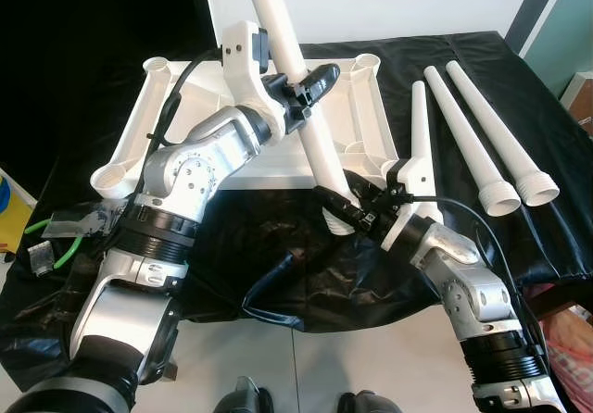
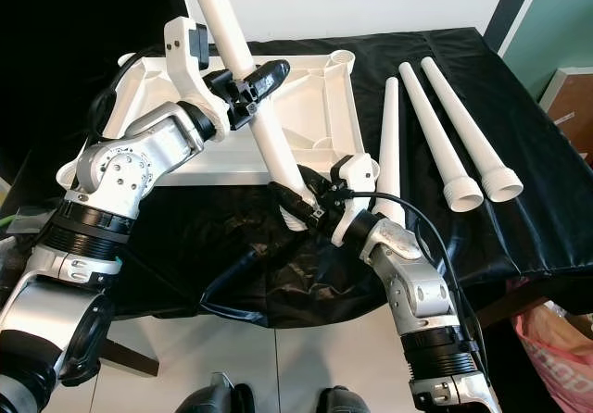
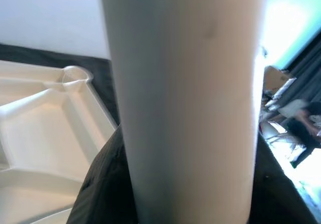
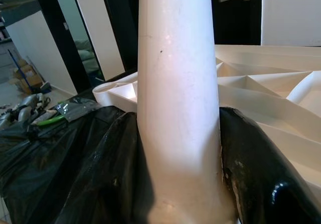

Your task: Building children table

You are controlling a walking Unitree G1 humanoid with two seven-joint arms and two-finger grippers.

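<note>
While an upturned white tabletop (image 1: 366,107) lies on the black sheet (image 1: 278,265), 1 white leg (image 1: 306,98) is held slanting across it by both grippers. The left gripper (image 1: 310,84) is pinched on the leg's middle, above the tabletop's centre, with its black fingers (image 1: 320,80) pressed to either side of the tube. The right gripper (image 1: 347,211) is pinched on the leg's wide lower end, at 6 o'clock from the tabletop's near edge, well above the sheet. In the right wrist view the leg (image 4: 178,103) is seen clamped between 2 black pads (image 4: 251,169), with the tabletop's ribs (image 4: 271,83) behind it. 3 more legs (image 1: 482,135) are laid side by side on the sheet at 3 o'clock from the tabletop, wide ends towards the robot. 1 of them is partly covered by the right wrist. Green cable (image 1: 65,246) is seen at 8 o'clock on the sheet's edge.
</note>
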